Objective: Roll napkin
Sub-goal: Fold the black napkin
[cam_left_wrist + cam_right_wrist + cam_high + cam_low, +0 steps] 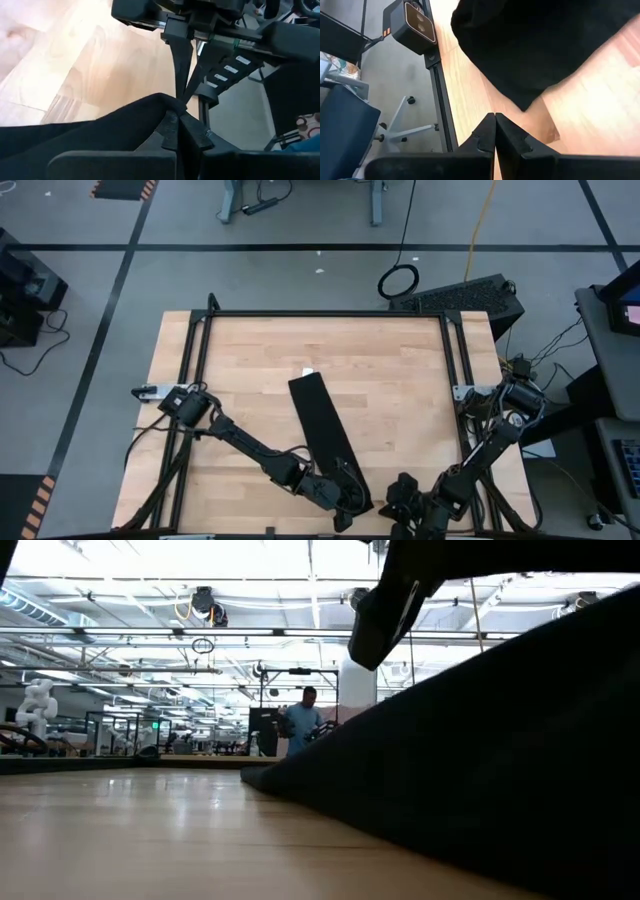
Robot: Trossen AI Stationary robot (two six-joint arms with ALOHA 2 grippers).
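The black napkin (320, 420) lies as a long narrow strip on the wooden table (240, 380), running from the middle toward the near edge. Its small white tag (308, 371) shows at the far end. My left gripper (345, 498) is shut on the strip's near end. In the low view the napkin (480, 760) slopes up from the table toward the right. My right gripper (398, 492) is shut beside it near the front edge, with the napkin's corner (525, 106) just ahead of its fingertips and apart from them. My left gripper pinches the napkin's near end (167, 102) between its two shut fingers (172, 131), at an edge that peaks up into the fingertips. The fingers come slanting down from the table's left. That end is raised off the table, and the far part lies flat.
The table's black frame rail (437, 85) and a camera mount (415, 22) run along the near edge by my right gripper. Bare wood lies left and right of the strip. A person (300, 725) stands far off in the room behind.
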